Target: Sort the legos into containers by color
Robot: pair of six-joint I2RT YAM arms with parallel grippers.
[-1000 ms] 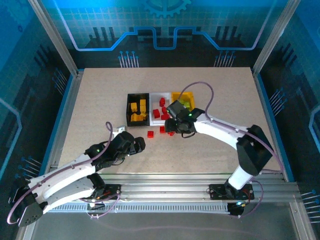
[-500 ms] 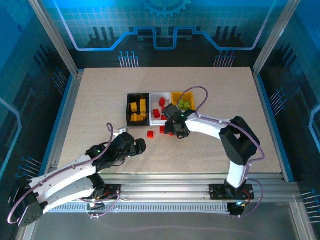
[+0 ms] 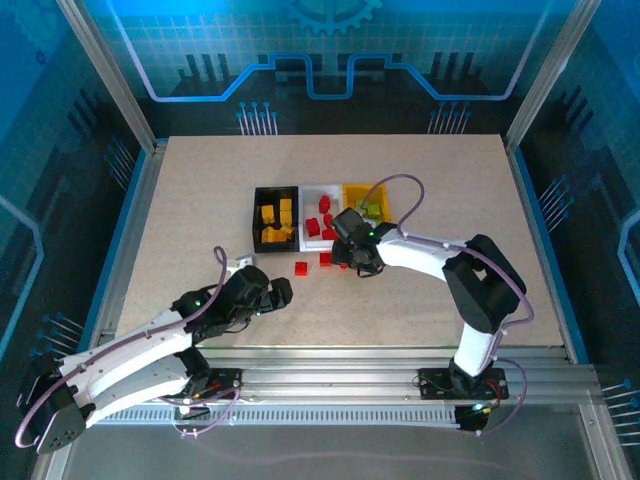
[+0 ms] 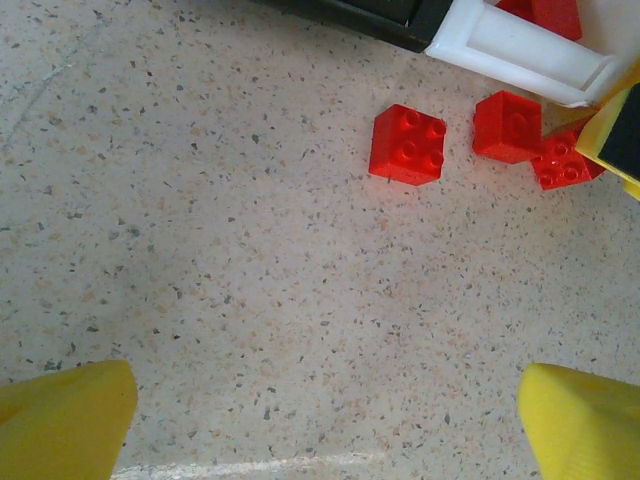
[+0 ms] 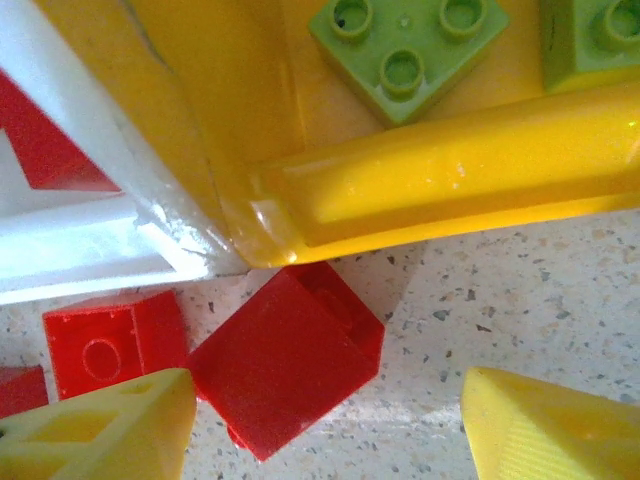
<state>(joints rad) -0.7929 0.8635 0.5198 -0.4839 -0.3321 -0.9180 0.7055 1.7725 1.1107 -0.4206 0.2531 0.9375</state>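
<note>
Right arm (image 3: 440, 262) folded; close-up, jaws seemingly flank lego (image 5: 285, 370).

Counter (image 3: 200, 200): beige speckled top, flat, fine dark flecks clear in wrist views. Faint pale line (image 4: 250, 464) crosses counter near bottom of left wrist view. Blue edge strip (image 3: 113, 262) along counter's left side. Aluminium posts (image 3: 105, 70) rise at back corners, slanting outward in top view. Slotted aluminium rails (image 3: 330, 362) along near edge. Blue back panel (image 3: 330, 50) behind counter, printed with circuit lines and gear.
</note>
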